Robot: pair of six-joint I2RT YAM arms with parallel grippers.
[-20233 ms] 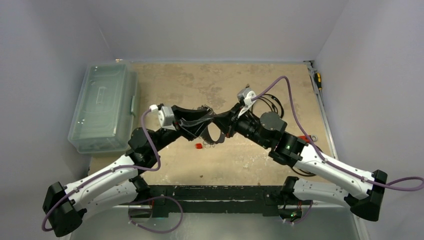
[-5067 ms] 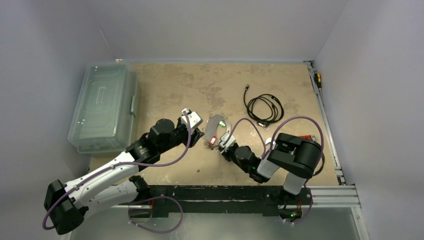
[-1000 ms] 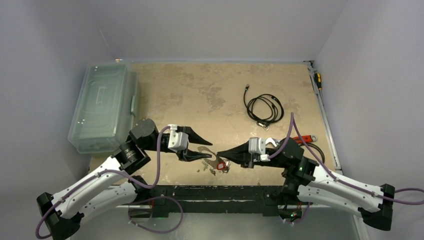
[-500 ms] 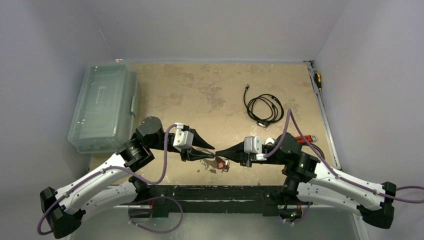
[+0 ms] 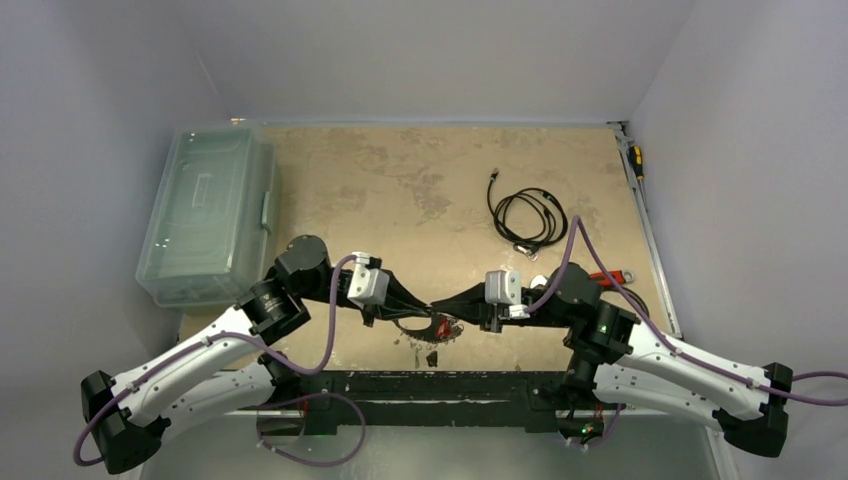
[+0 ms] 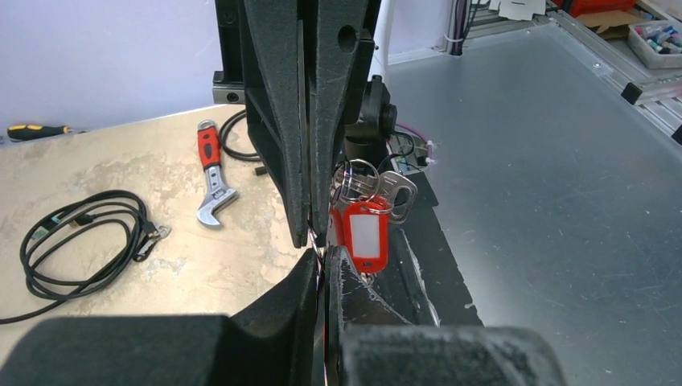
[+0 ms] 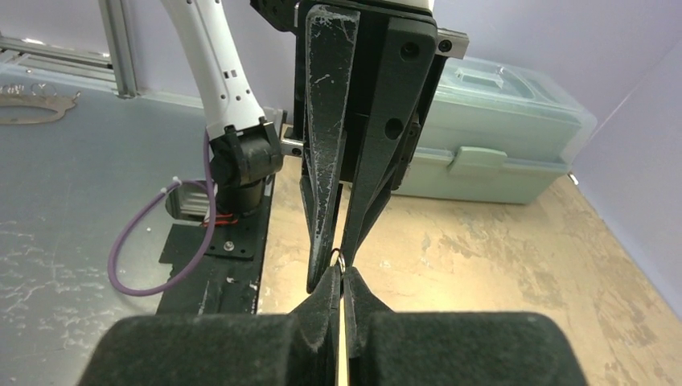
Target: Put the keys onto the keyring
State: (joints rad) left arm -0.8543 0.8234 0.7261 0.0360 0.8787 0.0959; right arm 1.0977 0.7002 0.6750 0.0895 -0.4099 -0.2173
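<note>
The mottled tan table [image 5: 400,180] has open room across its back half, with grey walls close on three sides. A clear lidded box [image 5: 205,215] sits along the left edge. Near the front edge the left gripper [image 5: 429,304] and right gripper [image 5: 446,304] meet tip to tip, both pressed together. The left one pinches the keys' ring. A coiled black cable [image 5: 527,215] and a red-handled wrench [image 6: 211,173] lie to the right. The keys [image 6: 366,229] dangle from the right gripper's tips, the red tag's long axis vertical.

a robotics lab test cell: a worn table [image 5: 400,170] boxed in by plain pale walls [image 5: 430,50], aluminium framing [image 5: 655,260] along its right edge, wrench [image 6: 211,173] and screwdriver [image 5: 636,160] nearby.
</note>
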